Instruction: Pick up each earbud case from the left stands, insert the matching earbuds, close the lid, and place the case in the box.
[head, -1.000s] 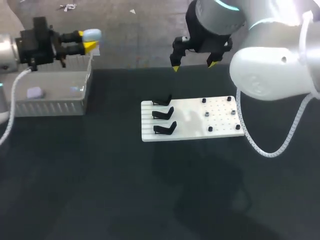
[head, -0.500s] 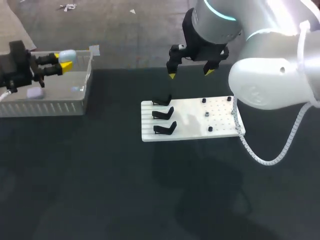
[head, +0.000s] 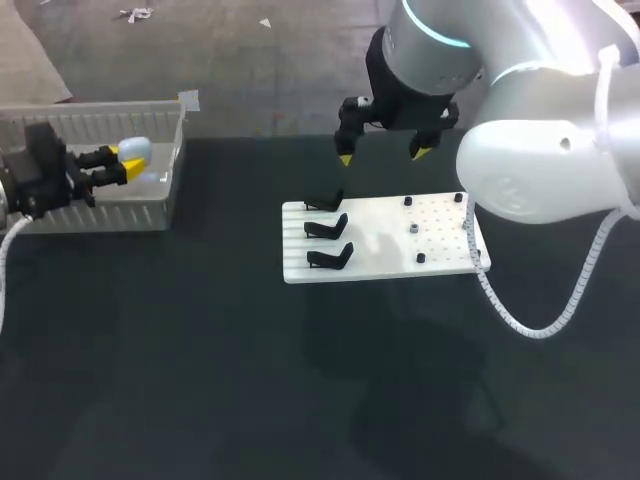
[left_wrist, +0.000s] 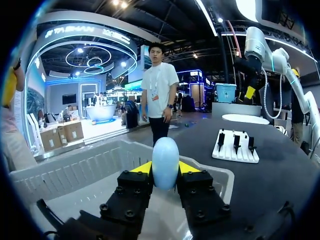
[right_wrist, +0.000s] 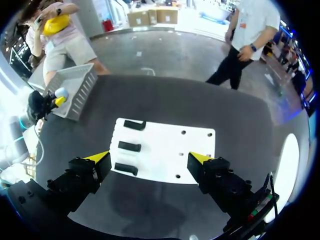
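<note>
1. The pale blue earbud case (head: 135, 150) is standing upright in the left gripper (head: 128, 160), hanging over the box (head: 100, 120) at about ten o'clock on the table. Its lid is looking closed (no seam is showing clearly).
2. That gripper's yellow tips are pinching the case's lower half from two sides.
3. The case is probably weighing little. It seems a stiff, smooth, rounded shell, so it is likely to squirt out if squeezed near the dome. The flatter flanks low down, where the pads are sitting now, look the safest hold.
4. The right gripper (head: 383, 156) is hovering with fingers spread wide and holding nothing, at twelve o'clock of the white board (head: 380, 245).
5. Three black stands (head: 328, 227) are lining the board's nine o'clock edge.
</note>
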